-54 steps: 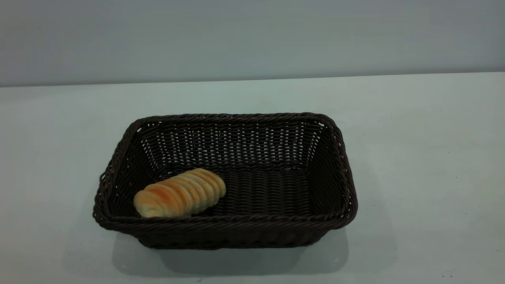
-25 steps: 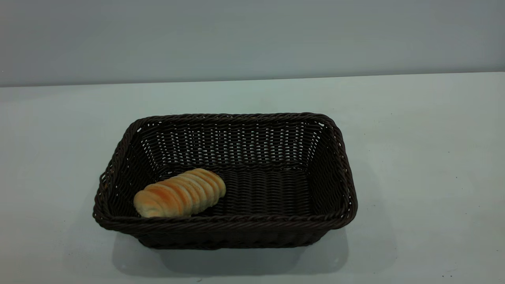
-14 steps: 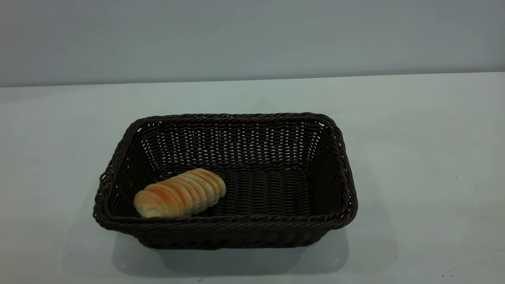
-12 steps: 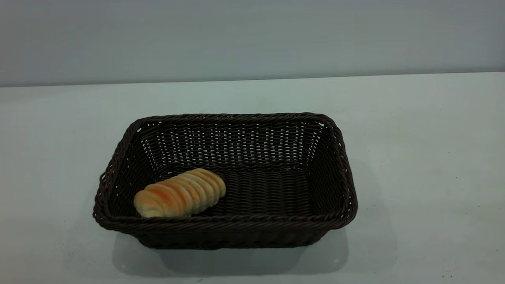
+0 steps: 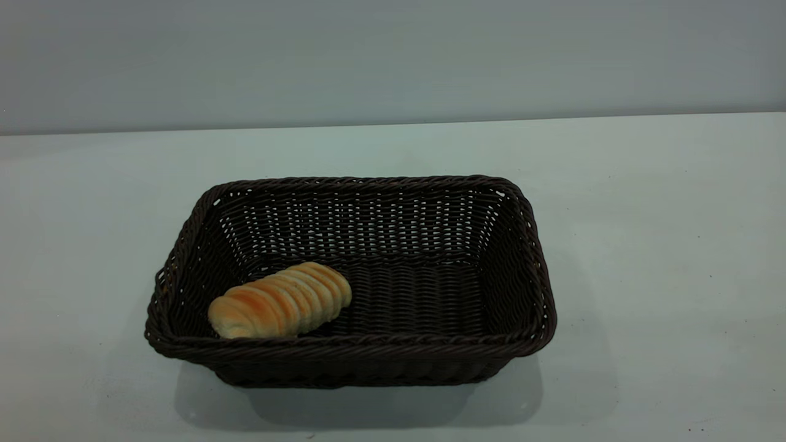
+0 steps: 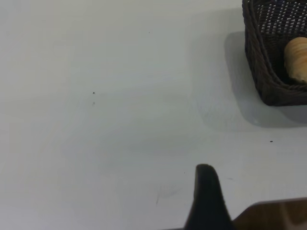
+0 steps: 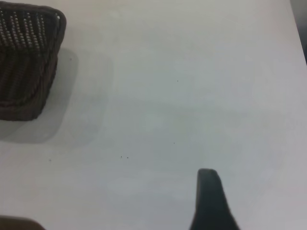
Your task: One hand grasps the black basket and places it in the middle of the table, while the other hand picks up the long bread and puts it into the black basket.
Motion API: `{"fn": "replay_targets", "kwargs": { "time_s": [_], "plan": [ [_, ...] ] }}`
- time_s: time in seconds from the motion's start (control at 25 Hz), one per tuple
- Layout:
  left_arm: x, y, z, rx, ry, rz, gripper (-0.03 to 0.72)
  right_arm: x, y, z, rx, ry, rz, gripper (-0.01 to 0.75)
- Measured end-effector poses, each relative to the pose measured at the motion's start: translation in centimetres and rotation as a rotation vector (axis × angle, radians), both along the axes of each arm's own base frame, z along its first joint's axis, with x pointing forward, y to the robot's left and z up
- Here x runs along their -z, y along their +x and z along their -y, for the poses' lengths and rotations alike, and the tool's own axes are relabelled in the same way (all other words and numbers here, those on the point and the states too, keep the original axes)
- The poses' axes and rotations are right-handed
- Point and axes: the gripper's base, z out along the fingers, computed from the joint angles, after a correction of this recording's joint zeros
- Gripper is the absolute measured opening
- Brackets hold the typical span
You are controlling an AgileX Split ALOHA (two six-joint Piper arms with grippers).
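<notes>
Long bread (image 5: 279,300) in basket (image 5: 356,182), seemingly clear of jaws

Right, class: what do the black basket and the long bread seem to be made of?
The black basket: woven wicker-like strands, maybe plastic rattan; slightly glossy, with a braided rim and openwork sides. The long bread: looks baked, with a matte golden-orange crust and pale crosswise ridges; real or replica cannot be told.

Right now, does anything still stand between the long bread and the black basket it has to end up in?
Nothing visible does: the long bread already lies inside the black basket, at its left end, and the basket sits mid-table. Neither tool touches either.
</notes>
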Motion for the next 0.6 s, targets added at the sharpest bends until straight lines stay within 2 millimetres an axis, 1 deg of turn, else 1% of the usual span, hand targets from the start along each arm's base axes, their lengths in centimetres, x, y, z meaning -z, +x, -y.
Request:
{"fn": "replay_targets", "kwargs": {
  "time_s": [0.6],
  "plan": [
    [0.00,0.00,0.00,0.000,0.000,0.000,0.554,0.00,0.00,0.00,0.000,0.000,0.000,0.495]
  ]
}}
